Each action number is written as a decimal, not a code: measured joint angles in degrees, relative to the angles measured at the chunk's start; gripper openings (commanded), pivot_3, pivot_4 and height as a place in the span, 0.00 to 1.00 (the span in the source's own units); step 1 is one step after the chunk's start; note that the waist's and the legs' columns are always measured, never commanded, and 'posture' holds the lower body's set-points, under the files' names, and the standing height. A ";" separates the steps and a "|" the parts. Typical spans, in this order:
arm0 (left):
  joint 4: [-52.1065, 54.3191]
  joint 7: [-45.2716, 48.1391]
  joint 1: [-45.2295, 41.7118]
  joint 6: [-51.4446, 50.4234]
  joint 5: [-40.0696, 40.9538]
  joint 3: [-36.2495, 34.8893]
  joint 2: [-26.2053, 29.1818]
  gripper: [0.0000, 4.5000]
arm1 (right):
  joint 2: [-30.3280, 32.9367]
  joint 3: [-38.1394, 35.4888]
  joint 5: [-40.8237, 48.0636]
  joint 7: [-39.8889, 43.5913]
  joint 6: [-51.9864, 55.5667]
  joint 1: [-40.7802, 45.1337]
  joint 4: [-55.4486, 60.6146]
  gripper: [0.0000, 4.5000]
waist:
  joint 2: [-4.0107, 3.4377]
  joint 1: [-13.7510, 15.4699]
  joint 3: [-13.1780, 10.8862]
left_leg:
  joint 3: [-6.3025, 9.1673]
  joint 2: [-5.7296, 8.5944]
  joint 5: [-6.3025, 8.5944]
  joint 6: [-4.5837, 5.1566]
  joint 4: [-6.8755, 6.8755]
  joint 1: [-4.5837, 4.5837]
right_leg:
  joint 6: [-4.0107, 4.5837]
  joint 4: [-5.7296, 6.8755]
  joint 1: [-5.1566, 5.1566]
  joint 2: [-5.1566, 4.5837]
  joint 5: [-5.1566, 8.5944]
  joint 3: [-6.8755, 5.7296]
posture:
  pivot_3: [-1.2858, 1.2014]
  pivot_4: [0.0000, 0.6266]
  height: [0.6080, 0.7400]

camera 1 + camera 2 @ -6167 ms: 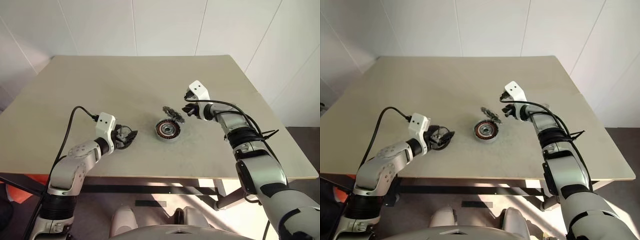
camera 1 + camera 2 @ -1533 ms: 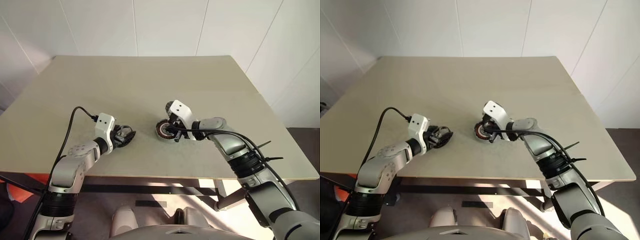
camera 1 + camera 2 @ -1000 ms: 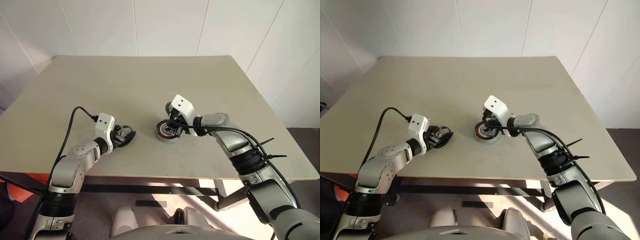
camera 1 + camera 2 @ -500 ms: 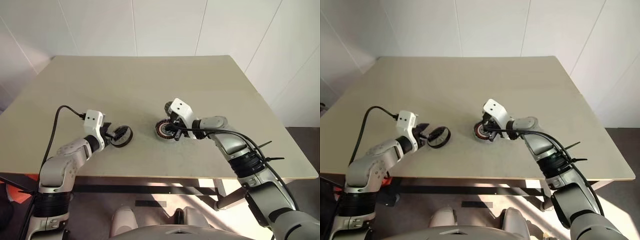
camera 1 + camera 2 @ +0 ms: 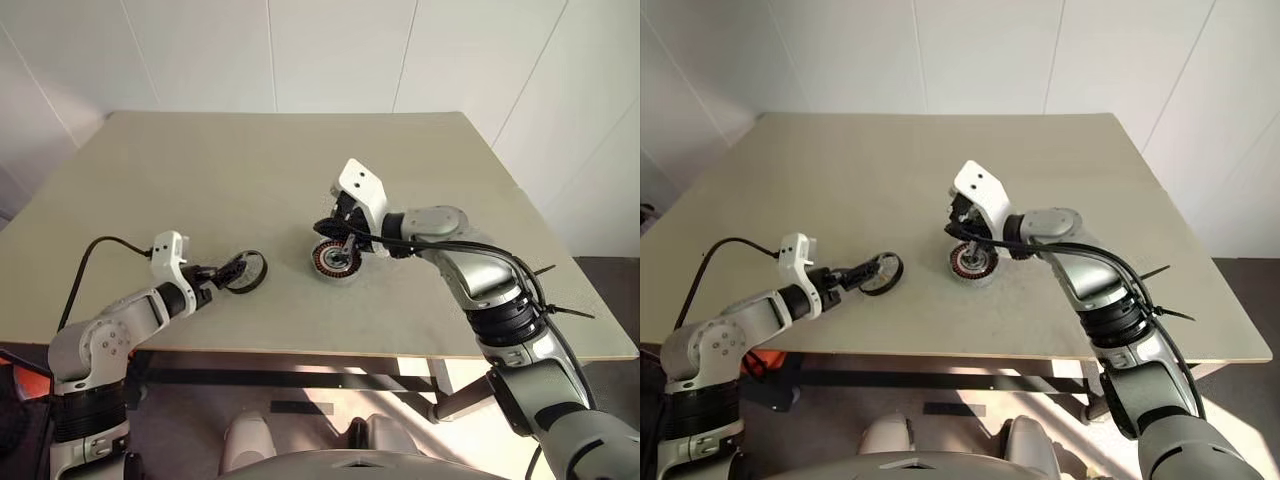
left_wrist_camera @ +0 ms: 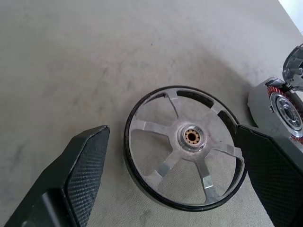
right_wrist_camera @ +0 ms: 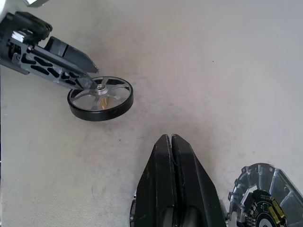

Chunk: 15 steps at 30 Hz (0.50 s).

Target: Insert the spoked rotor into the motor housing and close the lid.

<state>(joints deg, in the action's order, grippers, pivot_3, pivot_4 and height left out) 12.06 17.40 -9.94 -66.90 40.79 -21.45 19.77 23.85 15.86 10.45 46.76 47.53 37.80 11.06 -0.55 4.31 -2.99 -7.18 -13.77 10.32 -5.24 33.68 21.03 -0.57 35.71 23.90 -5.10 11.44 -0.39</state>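
Spoked rotor [image 6: 184, 147] lies flat on the table [image 5: 200, 170], left of the motor housing [image 5: 334, 259] and well apart from it. Left gripper [image 6: 170, 165] released, fingers spread wide either side of the rotor rim, not clamping it. Right gripper [image 7: 171, 156] clenched on nothing, hovering just above the housing. The lid [image 7: 265, 198] leans up beside the housing's far side. Rotor looks light, thin and rigid metal with a smooth dark rim, so likely slippery and prone to skating on the tabletop. Best hold judged to be across the outer rim, opposite sides, or one finger through a spoke gap; avoid bending the thin spokes
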 measured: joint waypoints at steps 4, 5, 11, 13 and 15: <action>-0.20 -1.72 -0.80 -2.08 0.67 -0.06 -0.27 1.00 | 0.26 0.00 0.38 -0.81 0.52 0.00 0.00 0.00 | 0.00 0.02 0.00 | 0.00 0.01 -0.02 -0.03 -0.01 -0.01 | 0.00 -0.01 -0.02 -0.01 0.00 0.00 | 0.52 0.00 1.00; -0.20 -1.82 -0.87 -2.35 0.74 -0.12 -0.30 1.00 | 0.35 0.00 0.49 -0.86 0.52 0.00 0.00 0.00 | 0.00 0.03 0.00 | 0.00 0.01 -0.01 -0.03 -0.01 -0.02 | 0.00 -0.01 -0.02 -0.01 0.00 0.00 | 0.52 0.00 1.00; -0.16 -3.61 -1.82 -5.20 3.11 -2.33 -4.26 1.00 | 0.58 0.05 0.87 -1.42 0.56 0.00 0.00 0.00 | -0.02 0.54 0.01 | 0.00 0.06 -0.01 -0.02 0.01 -0.04 | 0.00 -0.06 -0.13 -0.07 0.00 -0.01 | 0.52 0.00 1.00; -0.25 -4.05 -2.26 -6.27 4.42 -3.12 -6.32 1.00 | 0.57 0.08 0.89 -1.59 0.56 0.00 0.00 0.00 | -0.02 1.03 0.01 | 0.00 0.08 -0.01 -0.02 0.03 -0.04 | 0.00 -0.08 -0.16 -0.09 0.00 0.00 | 0.52 0.00 1.00; -0.91 -4.71 -3.15 -8.06 6.65 -4.70 -9.06 1.00 | 0.47 0.16 0.93 -1.82 0.56 0.00 -0.01 0.00 | -0.01 1.32 0.01 | 0.00 0.08 -0.02 -0.03 0.05 -0.01 | 0.00 -0.08 -0.17 -0.09 0.00 -0.01 | 0.52 0.00 1.00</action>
<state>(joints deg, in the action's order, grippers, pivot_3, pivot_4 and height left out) 11.15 12.68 -13.08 -74.97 47.44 -26.15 10.71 24.32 16.02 11.38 44.94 48.09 37.80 11.05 -0.57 5.64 -2.98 -7.18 -13.69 10.30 -5.26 33.73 21.02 -0.57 35.62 23.73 -5.19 11.44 -0.40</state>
